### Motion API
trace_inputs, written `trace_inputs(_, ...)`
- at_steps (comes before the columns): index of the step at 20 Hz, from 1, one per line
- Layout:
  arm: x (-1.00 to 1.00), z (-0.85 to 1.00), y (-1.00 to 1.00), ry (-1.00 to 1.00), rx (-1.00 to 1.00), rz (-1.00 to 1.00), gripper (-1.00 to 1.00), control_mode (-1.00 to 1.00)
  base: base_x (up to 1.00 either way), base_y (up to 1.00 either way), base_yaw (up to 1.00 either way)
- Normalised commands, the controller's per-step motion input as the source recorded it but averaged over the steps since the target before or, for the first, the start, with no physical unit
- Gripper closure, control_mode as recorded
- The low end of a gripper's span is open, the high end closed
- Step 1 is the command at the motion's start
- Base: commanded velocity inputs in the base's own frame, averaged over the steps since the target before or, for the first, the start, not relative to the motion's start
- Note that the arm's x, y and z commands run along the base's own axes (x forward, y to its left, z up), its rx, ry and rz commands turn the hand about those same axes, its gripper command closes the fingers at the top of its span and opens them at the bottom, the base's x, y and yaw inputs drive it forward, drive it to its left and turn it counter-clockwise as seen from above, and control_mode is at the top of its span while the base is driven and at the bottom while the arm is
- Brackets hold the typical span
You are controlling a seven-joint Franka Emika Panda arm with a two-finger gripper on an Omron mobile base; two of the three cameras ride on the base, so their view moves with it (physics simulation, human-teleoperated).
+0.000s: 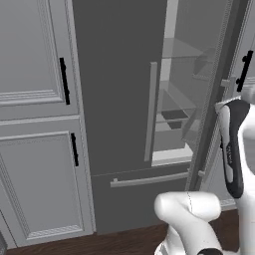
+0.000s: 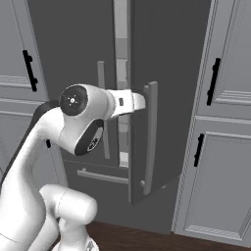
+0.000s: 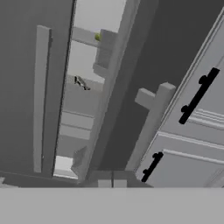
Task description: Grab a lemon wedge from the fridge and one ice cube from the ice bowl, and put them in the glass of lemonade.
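Observation:
The dark grey fridge (image 1: 119,99) stands in front of me with its right door (image 2: 166,73) ajar, so a tall slice of clear shelves (image 1: 174,117) shows. My gripper (image 2: 142,102) is at the right door's outer face, just left of its pale bar handle (image 2: 150,137). In the hand view the fingertips (image 3: 112,181) sit close together with nothing between them, and the handle (image 3: 151,127) rises to their upper right. A tiny yellowish piece (image 3: 98,37), probably the lemon wedge, lies on an upper shelf. The glass of lemonade and the ice bowl are out of view.
Light grey panelled cabinets with short black handles flank the fridge on the left (image 1: 40,149) and right (image 2: 220,147). A small dark elongated item (image 3: 81,82) lies on a middle shelf. The left door's handle (image 1: 151,112) and a drawer bar (image 1: 149,179) stick out. Dark wood floor (image 2: 147,238) below.

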Motion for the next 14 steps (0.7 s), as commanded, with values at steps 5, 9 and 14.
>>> trace_inputs(5, 0.22, 0.0, 1.0, 0.25, -0.47, 0.0, -1.0, -1.0, 0.0, 0.0, 0.0)
trace_inputs(9, 0.26, -0.07, 0.88, 0.31, -0.44, 0.0, -1.0, -1.0, 0.0, 0.0, 0.0)
trace_inputs(14, 0.36, -0.25, 0.1, 0.26, -0.23, 0.0, -1.0, -1.0, 0.0, 0.0, 0.0)
